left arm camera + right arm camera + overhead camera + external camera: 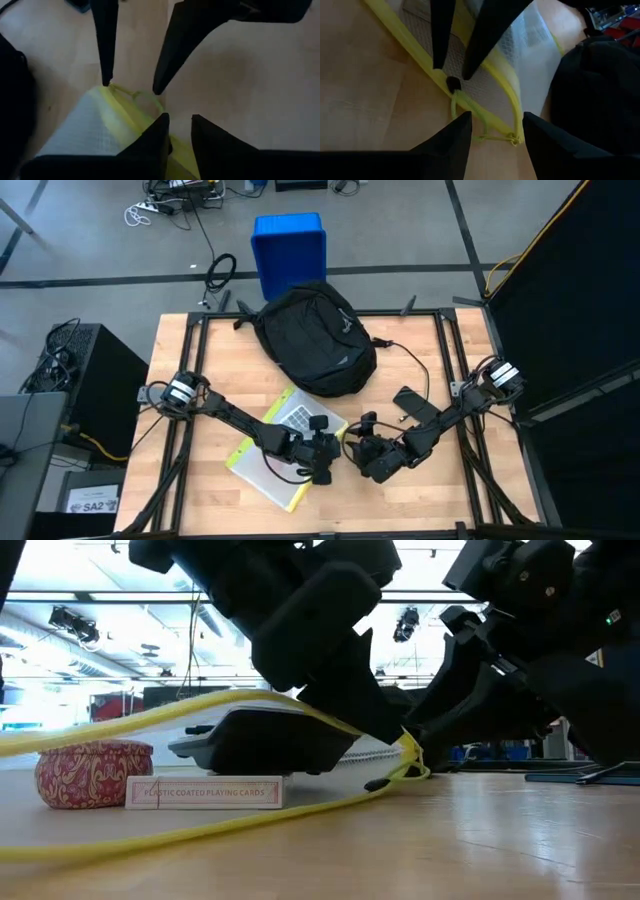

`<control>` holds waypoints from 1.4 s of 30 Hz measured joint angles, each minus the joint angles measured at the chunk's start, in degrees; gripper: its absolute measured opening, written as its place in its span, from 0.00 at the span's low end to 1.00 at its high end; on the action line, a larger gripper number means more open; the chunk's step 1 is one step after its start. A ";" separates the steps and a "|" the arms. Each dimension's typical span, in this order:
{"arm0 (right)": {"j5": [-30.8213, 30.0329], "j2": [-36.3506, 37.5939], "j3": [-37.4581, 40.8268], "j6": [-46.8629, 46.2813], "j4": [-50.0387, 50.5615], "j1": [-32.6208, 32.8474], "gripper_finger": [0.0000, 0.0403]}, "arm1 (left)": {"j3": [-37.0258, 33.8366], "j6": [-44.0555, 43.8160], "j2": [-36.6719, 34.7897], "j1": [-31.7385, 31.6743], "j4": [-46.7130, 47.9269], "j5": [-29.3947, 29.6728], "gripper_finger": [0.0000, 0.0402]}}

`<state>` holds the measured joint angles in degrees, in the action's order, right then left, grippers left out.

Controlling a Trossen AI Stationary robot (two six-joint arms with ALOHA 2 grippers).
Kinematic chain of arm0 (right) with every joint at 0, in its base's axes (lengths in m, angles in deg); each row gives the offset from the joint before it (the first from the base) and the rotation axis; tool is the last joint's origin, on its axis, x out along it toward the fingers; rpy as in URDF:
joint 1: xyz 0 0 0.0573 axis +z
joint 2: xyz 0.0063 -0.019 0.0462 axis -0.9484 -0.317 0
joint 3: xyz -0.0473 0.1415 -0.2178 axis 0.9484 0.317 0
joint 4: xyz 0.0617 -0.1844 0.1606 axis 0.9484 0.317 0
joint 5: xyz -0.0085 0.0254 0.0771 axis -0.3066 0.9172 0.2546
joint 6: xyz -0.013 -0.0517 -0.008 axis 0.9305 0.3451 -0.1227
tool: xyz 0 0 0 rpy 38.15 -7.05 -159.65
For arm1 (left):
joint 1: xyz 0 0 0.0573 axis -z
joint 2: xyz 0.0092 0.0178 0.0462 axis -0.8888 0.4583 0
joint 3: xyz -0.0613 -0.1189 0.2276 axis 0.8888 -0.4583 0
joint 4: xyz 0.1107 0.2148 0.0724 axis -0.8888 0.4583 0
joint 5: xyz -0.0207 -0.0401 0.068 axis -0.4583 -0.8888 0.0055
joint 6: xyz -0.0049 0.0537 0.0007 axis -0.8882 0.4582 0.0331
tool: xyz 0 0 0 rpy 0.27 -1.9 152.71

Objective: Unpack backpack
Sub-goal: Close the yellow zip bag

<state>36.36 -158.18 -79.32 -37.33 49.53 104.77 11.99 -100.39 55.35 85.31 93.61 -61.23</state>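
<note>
Backpack (317,338) lies at the table's far centre, well apart from both arms. Both work at the yellow-edged mesh pouch (272,448) near the front. Left gripper (322,463): fingers slightly spread, tips at the pouch's corner by the black zipper pull (453,83). Right gripper (368,461): spread, straddling the yellow pull cord (470,111), pinching nothing. Risk: the tips may slip off the small pull, or drag the pouch along.

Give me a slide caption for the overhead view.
Both grippers, left and right, meet at the yellow-edged mesh pouch in front of the black backpack.
</note>
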 joint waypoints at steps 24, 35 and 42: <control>-8.68 0.32 0.00 1.51 1.57 1.08 0.34 | 13.14 7.41 4.10 5.13 11.56 3.37 0.37; -15.60 8.35 -0.04 -2.36 6.27 5.03 0.31 | 13.30 1.70 7.08 0.91 15.88 1.15 0.54; -13.47 8.79 -0.04 -3.28 6.27 5.01 0.31 | 13.27 -6.82 7.17 -2.29 19.19 -4.10 0.57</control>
<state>22.89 -149.39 -79.36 -40.60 55.80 109.78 25.26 -107.22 62.52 83.02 112.79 -65.33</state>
